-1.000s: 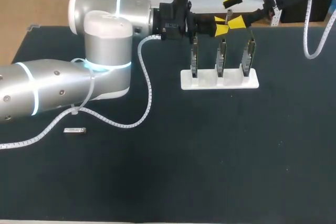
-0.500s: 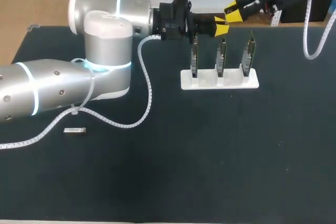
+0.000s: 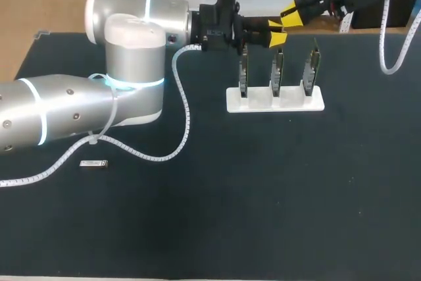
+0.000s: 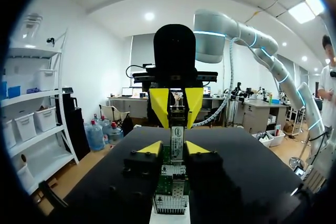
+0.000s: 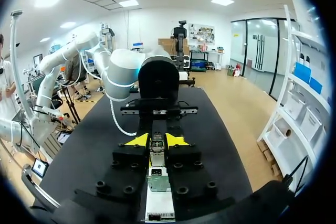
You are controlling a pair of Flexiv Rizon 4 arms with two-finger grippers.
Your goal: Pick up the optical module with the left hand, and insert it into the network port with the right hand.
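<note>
Pincers are nose to nose just above the white stand [image 3: 263, 103] with its three upright cards [image 3: 277, 70]. The right pincer [image 5: 157, 141] is squeezed onto the optical module [image 5: 157, 150], and the module's other end pokes in between the spread fingers of the left pincer [image 4: 174, 148], with a bit of gap showing beside it. There's also a small silver module [image 3: 94, 163] lying flat on the desk [image 3: 263, 202], well away from the stand on the left arm's side.

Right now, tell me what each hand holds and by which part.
The right hand grips the optical module by one end, between its fingertips. The left hand appears open and holds nothing.
</note>
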